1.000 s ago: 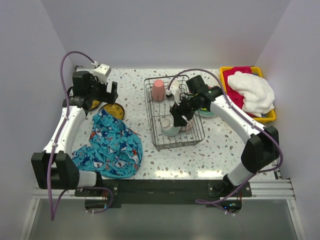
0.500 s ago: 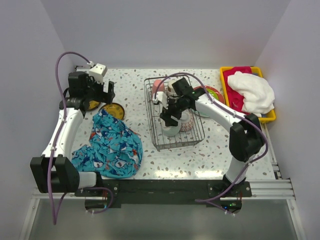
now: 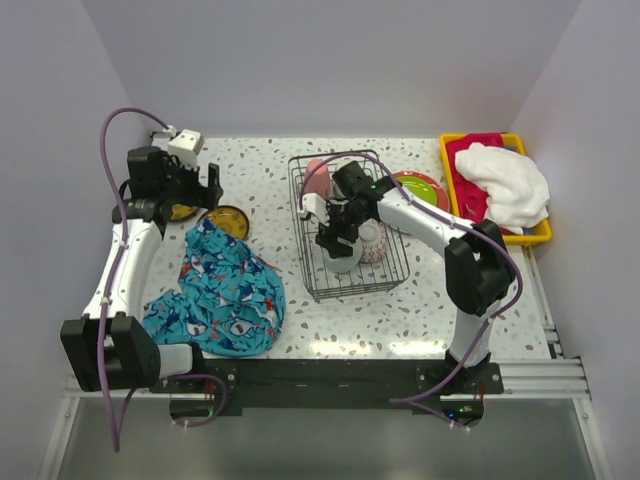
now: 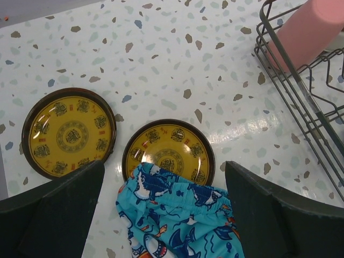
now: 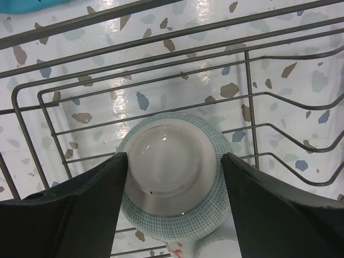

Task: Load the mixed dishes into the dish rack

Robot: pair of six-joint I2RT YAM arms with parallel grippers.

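The dark wire dish rack (image 3: pixel 392 268) stands mid-table and holds a pink cup (image 3: pixel 316 178), a red-patterned cup (image 3: pixel 373 244) and an upturned mint bowl (image 3: pixel 343 262). My right gripper (image 3: pixel 336 238) hangs open over that bowl (image 5: pixel 171 183). Its fingers (image 5: pixel 70 215) stand close on either side of the bowl as it rests on the rack wires (image 5: pixel 161 70). My left gripper (image 4: pixel 164 215) is open above two yellow plates (image 4: pixel 68 131) (image 4: pixel 173 148). A blue patterned cloth (image 4: pixel 177 220) covers the near edge of one plate. A green red-rimmed plate (image 3: pixel 418 188) lies right of the rack.
A yellow tray (image 3: pixel 532 236) with white and red towels sits at the back right. The blue cloth (image 3: pixel 225 290) spreads over the left front of the table. In the left wrist view, the rack corner (image 4: pixel 301 102) and pink cup (image 4: pixel 309 32) lie at the right.
My right arm swung left over the rack, uncovering the green plate, and its jaws widened around the bowl. My left arm drew slightly back and left.
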